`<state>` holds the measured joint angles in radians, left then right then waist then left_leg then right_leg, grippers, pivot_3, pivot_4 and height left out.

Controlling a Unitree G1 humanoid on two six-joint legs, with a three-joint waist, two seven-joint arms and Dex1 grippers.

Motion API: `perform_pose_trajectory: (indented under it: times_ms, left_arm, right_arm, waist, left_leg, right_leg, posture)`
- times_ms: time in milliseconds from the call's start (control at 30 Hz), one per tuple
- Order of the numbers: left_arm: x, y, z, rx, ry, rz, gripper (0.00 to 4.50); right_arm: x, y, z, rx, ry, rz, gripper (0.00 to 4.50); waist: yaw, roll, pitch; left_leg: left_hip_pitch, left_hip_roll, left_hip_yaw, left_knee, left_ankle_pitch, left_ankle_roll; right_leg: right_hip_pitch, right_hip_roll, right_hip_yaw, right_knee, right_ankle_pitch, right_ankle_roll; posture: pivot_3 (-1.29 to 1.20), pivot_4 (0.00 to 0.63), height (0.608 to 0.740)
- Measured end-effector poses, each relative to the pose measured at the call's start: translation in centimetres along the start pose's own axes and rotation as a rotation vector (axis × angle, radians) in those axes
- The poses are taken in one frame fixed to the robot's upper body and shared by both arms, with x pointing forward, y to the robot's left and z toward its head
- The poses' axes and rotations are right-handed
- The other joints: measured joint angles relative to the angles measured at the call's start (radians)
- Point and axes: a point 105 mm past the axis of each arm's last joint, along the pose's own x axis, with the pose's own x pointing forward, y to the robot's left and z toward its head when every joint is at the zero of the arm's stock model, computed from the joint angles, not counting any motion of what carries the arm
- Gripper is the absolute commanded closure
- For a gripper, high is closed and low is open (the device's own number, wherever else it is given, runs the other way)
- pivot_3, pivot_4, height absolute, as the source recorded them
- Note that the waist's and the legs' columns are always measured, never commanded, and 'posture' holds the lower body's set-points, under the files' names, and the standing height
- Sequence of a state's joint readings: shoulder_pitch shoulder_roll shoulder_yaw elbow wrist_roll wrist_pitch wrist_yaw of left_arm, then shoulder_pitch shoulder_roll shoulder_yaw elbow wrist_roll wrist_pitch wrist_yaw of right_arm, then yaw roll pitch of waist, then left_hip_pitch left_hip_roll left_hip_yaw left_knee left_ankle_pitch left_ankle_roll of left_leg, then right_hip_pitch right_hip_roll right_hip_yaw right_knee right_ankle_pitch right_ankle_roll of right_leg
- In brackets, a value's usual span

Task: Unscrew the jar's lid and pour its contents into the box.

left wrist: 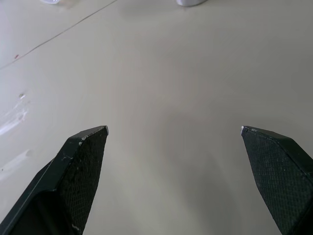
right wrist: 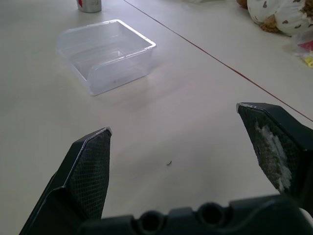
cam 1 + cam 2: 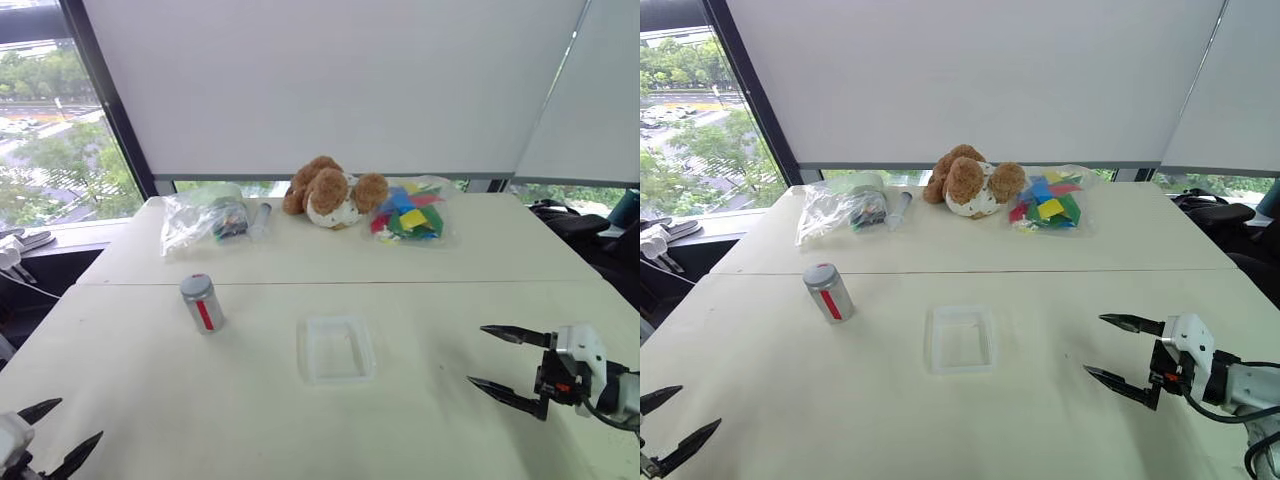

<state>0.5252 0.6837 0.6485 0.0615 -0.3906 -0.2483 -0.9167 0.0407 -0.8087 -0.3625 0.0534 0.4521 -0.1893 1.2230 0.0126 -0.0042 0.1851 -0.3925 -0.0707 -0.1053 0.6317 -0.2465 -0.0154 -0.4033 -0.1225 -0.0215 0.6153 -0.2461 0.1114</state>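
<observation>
Two grippers hover empty over the pale surface [image 3: 150, 400], each with fingers spread wide: the left gripper [image 3: 55, 432] at seven o'clock, the right gripper [image 3: 505, 362] at four o'clock. Upright at ten o'clock stands the small grey-silver cylindrical jar with a red label stripe [image 3: 202, 302], its round grey screw lid [image 3: 196, 286] not yet loosened. Near the centre, well apart from it, lies the shallow clear plastic rectangular box [image 3: 336, 348]. Best approach, probably: one gripper clamps the body low and square, so the other can turn the cap without tipping it.
</observation>
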Motion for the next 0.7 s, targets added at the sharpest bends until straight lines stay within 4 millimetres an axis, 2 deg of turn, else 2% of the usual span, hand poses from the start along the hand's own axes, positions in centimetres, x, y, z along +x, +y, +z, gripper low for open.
perform_pose_trajectory:
  times_ms: [200,367,467,567,700]
  left_arm:
    - [0.3,-0.6,0.8,-0.052,-0.013,0.003,0.02]
    - [0.9,-1.7,3.3,-0.264,-0.13,0.041,0.02]
    - [0.7,-2.1,4.3,-0.348,-0.221,0.231,0.02]
    - [1.5,-4.1,4.6,-0.435,-0.267,0.385,0.02]
    - [2.9,-6.1,4.4,-0.523,-0.248,0.499,0.02]
  right_arm:
    - [1.0,-0.2,0.1,0.046,-0.008,-0.004,0.0]
    - [3.9,0.4,3.6,0.024,-0.23,0.035,0.0]
    - [5.6,0.4,5.8,0.043,-0.353,0.061,0.0]
    - [7.2,0.8,8.0,0.051,-0.46,0.109,0.0]
    - [8.2,1.6,9.2,0.039,-0.514,0.169,0.0]
  waist:
    - [-0.001,0.0,0.0]
    - [-0.003,0.0,0.0]
    - [-0.005,0.0,0.0]
    - [0.001,-0.002,0.0]
    - [0.021,-0.005,-0.001]
  left_leg:
    - [0.0,0.0,0.0,0.0,0.0,0.0]
    - [0.0,0.001,0.0,0.0,0.0,0.0]
    - [0.0,0.001,0.002,0.0,0.0,0.0]
    - [0.0,0.0,0.003,0.001,0.0,0.0]
    - [0.0,0.0,0.002,0.002,0.0,0.0]
  right_leg:
    - [0.0,0.0,0.0,0.0,0.0,0.0]
    - [0.0,0.001,0.0,0.0,0.0,0.0]
    - [0.0,0.001,0.002,-0.001,0.001,0.0]
    - [0.0,0.002,0.003,-0.001,0.001,0.001]
    - [0.001,0.004,0.002,0.0,0.001,0.001]
  posture:
    - [0.0,0.15,0.74]
    - [0.0,0.15,0.74]
    - [0.0,0.15,0.74]
    - [0.0,0.15,0.74]
    - [0.0,0.15,0.74]
